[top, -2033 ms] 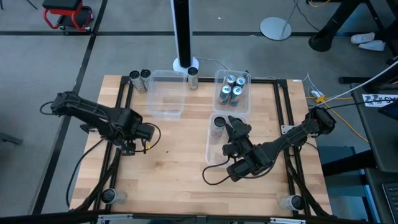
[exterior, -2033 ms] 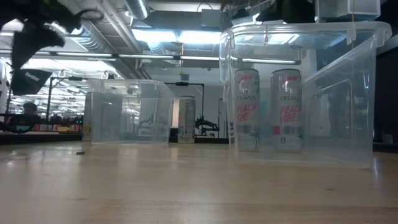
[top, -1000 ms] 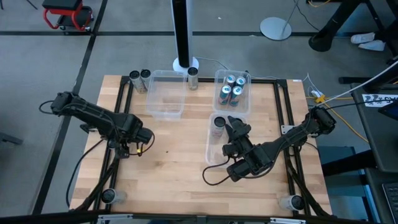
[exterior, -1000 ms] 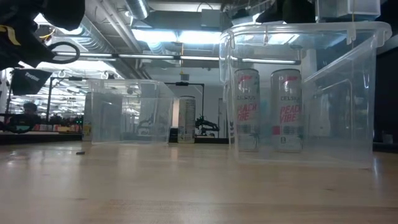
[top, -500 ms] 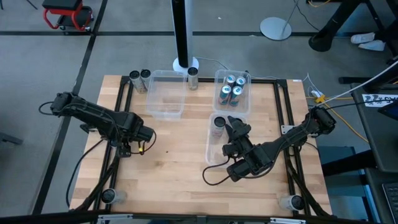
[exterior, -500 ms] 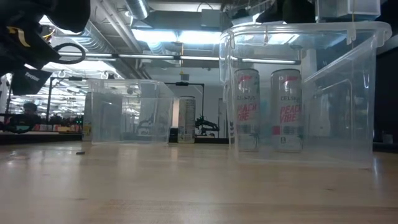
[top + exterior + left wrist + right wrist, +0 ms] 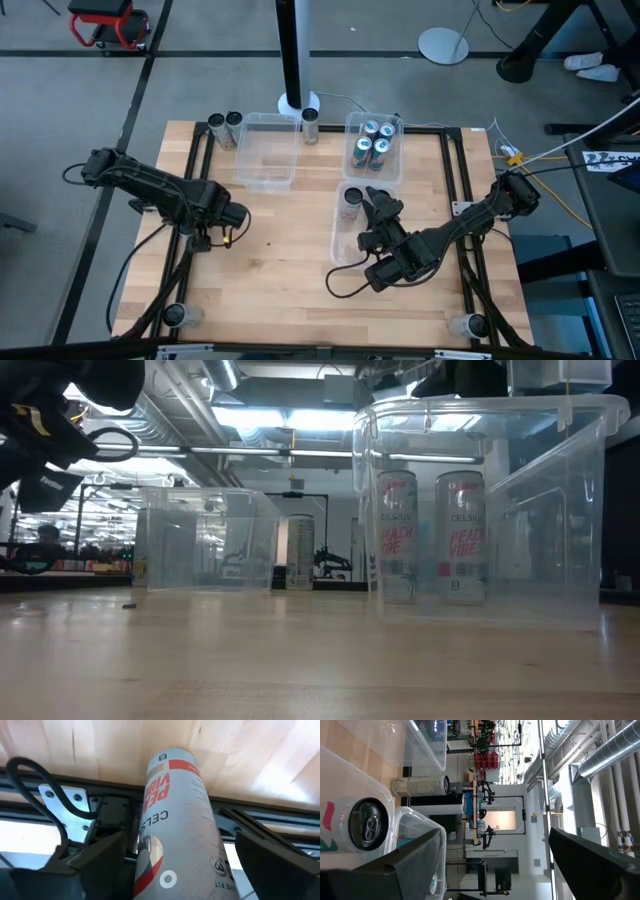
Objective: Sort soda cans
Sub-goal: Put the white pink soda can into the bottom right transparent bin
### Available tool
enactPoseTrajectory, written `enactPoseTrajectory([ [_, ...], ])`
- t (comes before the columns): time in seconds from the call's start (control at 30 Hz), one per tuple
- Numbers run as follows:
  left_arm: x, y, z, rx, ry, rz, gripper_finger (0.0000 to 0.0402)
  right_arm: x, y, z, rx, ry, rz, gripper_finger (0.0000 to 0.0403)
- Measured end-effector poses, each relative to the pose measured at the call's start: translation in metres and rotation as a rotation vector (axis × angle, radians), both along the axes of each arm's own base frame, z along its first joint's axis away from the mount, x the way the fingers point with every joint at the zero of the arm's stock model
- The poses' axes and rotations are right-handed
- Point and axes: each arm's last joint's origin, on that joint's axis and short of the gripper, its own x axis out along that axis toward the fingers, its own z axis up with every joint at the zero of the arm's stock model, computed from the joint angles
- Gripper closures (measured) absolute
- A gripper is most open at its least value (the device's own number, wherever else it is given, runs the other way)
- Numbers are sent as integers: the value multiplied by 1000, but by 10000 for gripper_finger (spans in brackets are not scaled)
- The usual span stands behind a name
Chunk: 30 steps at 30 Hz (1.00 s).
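**Three clear bins, both grippers spread**

Three clear plastic bins sit on the far half of a wooden table (image 7: 300,290), seen from above. The far left bin (image 7: 243,160) holds nothing. The far right bin (image 7: 398,165) holds four blue-and-silver cans (image 7: 362,152), standing upright in a tight two-by-two block. The near bin (image 7: 338,235), just in front of it, shows one upright can (image 7: 351,199) in its far left corner. The rest of that bin is partly covered by the right arm.

Five more cans stand outside the bins. A dark pair (image 7: 217,124) stands side by side at the table's far left corner. A single can (image 7: 310,121) stands against the far right corner of the empty bin.

The right gripper (image 7: 379,198) hangs over the near bin, beside the can there, its fingers wide apart with nothing between them.

The left gripper (image 7: 238,215) is over the table's left side, well apart from the bins. Its wrist camera shows a grey can with red lettering (image 7: 180,820) beyond its fingers. The fingers are spread, with nothing between them.
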Motion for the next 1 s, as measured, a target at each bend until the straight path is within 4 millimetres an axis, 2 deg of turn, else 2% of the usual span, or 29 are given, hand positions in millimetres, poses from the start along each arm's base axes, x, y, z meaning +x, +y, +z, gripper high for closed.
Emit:
enactPoseTrajectory([
  [0.17, 0, -1, 0, 12, 0, 17, 37, 0, 0, 0, 1, -1, 0, 38],
  [0.47, -2, -9, 0, 30, 1, -60, 37, 0, 0, -1, 18, 7, 4, 38],
  [0.8, -9, -24, -8, 47, 22, -287, 37, 0, 0, -1, 39, 17, 8, 38],
  [1.0, -12, -27, -7, 74, 26, -310, 70, 0, 0, -1, 40, 17, 9, 38],
])
